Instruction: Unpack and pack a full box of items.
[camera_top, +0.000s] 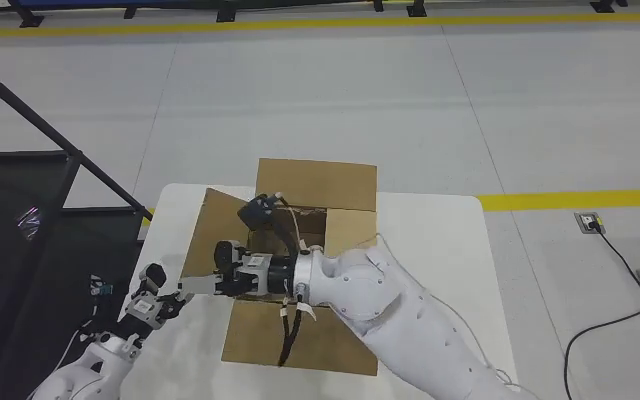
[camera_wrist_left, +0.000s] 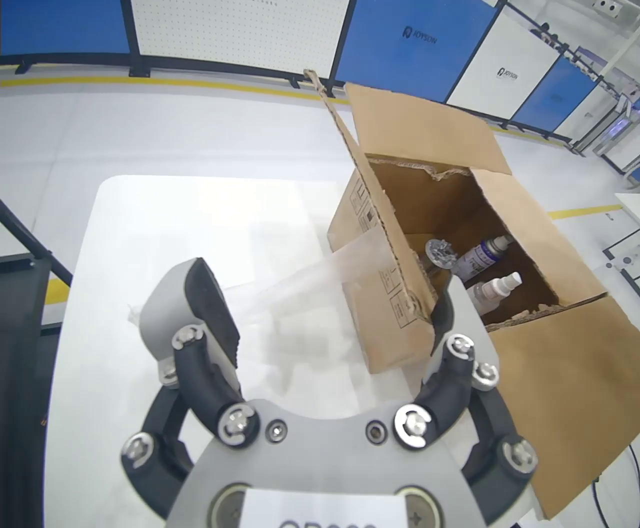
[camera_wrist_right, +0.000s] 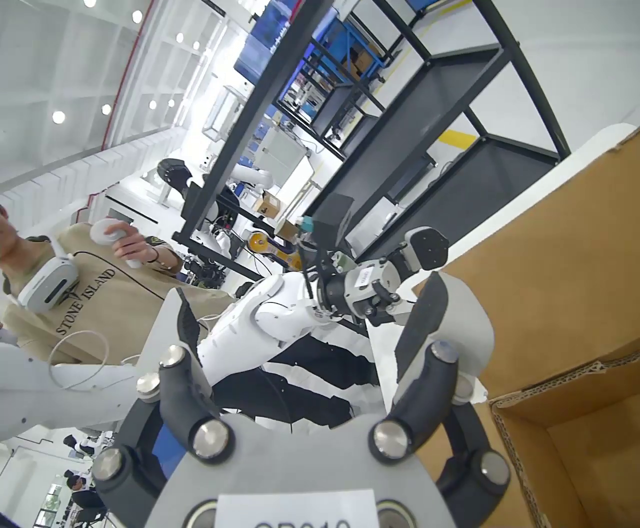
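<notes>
An open cardboard box (camera_top: 315, 185) stands on the white table (camera_top: 440, 230) with its flaps spread. In the left wrist view the box (camera_wrist_left: 450, 150) holds two white spray bottles (camera_wrist_left: 482, 252) and a crumpled silvery item (camera_wrist_left: 440, 250). A strip of clear tape (camera_wrist_left: 320, 275) hangs off its near corner. My left gripper (camera_wrist_left: 325, 310) is open just short of that corner, nothing between its fingers; from above the left gripper (camera_top: 163, 300) sits left of the box. My right gripper (camera_top: 203, 285) is open over the left flap (camera_wrist_right: 550, 240), facing the left gripper (camera_wrist_right: 395, 285).
A black metal rack (camera_top: 40, 220) stands close to the table's left edge. My right arm (camera_top: 370, 290) lies across the box and covers most of its inside from above. The near flap (camera_top: 300, 345) lies flat toward the table's front.
</notes>
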